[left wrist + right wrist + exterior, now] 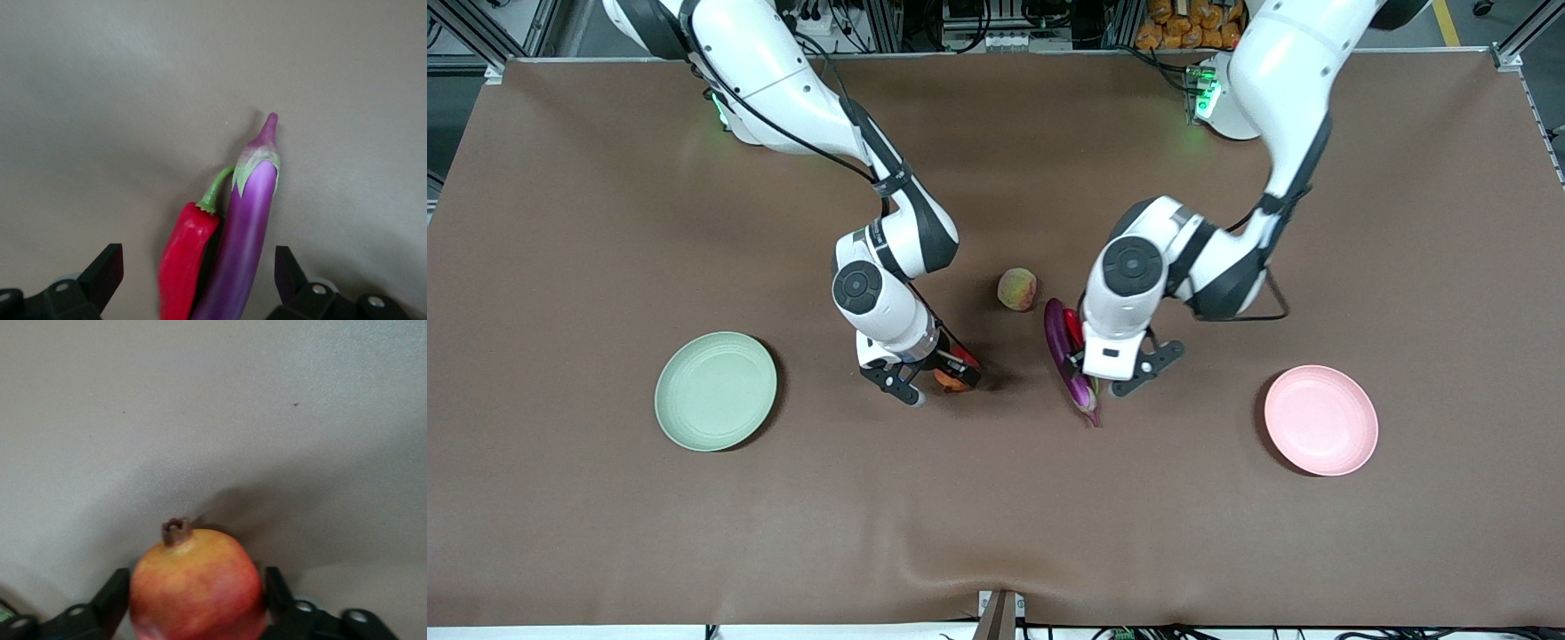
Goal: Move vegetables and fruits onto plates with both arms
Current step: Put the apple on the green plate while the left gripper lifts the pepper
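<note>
On the brown worktop (996, 498) the peach (1016, 289) sits near the middle and serves as the landmark. The right gripper (925, 380) is down at the worktop, nearer the front camera than the peach and toward the right arm's end; its fingers (115, 597) are on both sides of the pomegranate (197, 587), whose small brown crown points away from the wrist, but the fruit is not yet gripped. In the front view only an orange-red edge of that fruit shows beneath the gripper. The left gripper (1125, 373) is low over the eggplant (1069, 360) and the chili pepper (183, 257), just nearer the front camera than the peach and slightly toward the left arm's end. Its fingers (103, 273) stand wide open, one on either side of the two vegetables without touching them. The eggplant and chili pepper lie side by side, touching, the pepper's green stem curving against the eggplant's cap. The green plate (716, 391) lies well away from the peach toward the right arm's end, the pink plate (1320, 420) well away toward the left arm's end; both are nearer the front camera than the peach.
</note>
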Controlling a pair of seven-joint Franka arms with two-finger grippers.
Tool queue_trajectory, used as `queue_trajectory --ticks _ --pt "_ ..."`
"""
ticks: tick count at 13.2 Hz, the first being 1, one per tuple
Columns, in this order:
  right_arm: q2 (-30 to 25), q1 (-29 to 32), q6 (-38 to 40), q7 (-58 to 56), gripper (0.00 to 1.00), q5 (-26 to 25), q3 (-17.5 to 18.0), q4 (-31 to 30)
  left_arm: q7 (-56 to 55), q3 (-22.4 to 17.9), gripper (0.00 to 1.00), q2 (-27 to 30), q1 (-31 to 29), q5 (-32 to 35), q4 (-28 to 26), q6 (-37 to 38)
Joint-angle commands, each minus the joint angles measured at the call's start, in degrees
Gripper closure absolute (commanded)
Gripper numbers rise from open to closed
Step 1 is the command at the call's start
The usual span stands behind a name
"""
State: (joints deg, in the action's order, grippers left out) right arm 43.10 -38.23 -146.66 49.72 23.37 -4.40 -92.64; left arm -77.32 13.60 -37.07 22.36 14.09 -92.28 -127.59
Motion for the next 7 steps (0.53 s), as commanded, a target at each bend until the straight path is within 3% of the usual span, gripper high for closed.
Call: queue_trajectory --ticks 1,3,7 --pt "-0.39 -0.18 0.67 0.47 0.52 -0.96 -0.61 -0.17 -3.10 -0.15 0.00 -1.60 0.76 3.21 -0.52 -0.73" --pt "-2.57 0.79 3.55 0.12 0.52 -0.96 -0.88 -0.70 -3.10 -0.15 0.03 -1.16 0.49 4.27 -2.37 -0.82" --pt "-11.53 9.99 21.28 -6.87 0.50 -0.96 -0.88 -0.44 -2.05 -0.06 0.24 -1.60 0.32 4.54 -4.30 -0.91"
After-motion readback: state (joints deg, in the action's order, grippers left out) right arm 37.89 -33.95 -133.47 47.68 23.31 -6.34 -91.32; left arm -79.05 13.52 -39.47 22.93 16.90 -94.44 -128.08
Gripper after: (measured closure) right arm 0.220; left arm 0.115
